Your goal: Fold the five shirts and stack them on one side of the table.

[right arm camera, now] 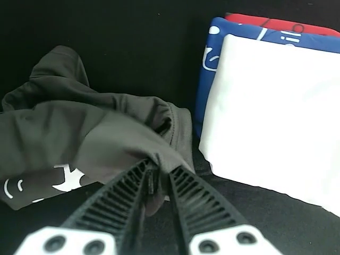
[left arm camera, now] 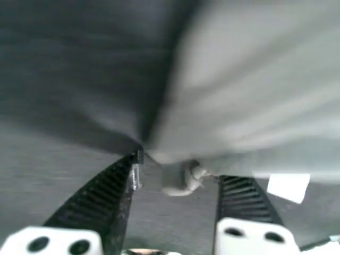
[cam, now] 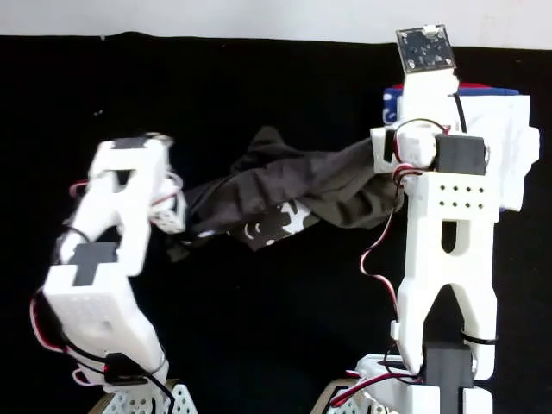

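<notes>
A black shirt (cam: 289, 191) with white print lies bunched on the black table between the two arms, only its right end lifted. My left gripper (cam: 177, 211) is open around its left end; in the left wrist view the grey-looking cloth (left arm camera: 212, 79) bunches between the fingers (left arm camera: 109, 196). My right gripper (right arm camera: 158, 166) is shut on a fold of the black shirt (right arm camera: 95, 133) at its right end, just left of the stack. Folded shirts are stacked at the back right: a white shirt (right arm camera: 276, 111) on top, a blue shirt (right arm camera: 212, 50) under it, a red shirt (right arm camera: 265, 22) lowest.
The black tabletop (cam: 285, 328) lies open in front of the black shirt and between the arm bases. The folded stack (cam: 513, 147) sits behind the right arm (cam: 448, 250), close to the table's far right edge. A white wall runs along the back.
</notes>
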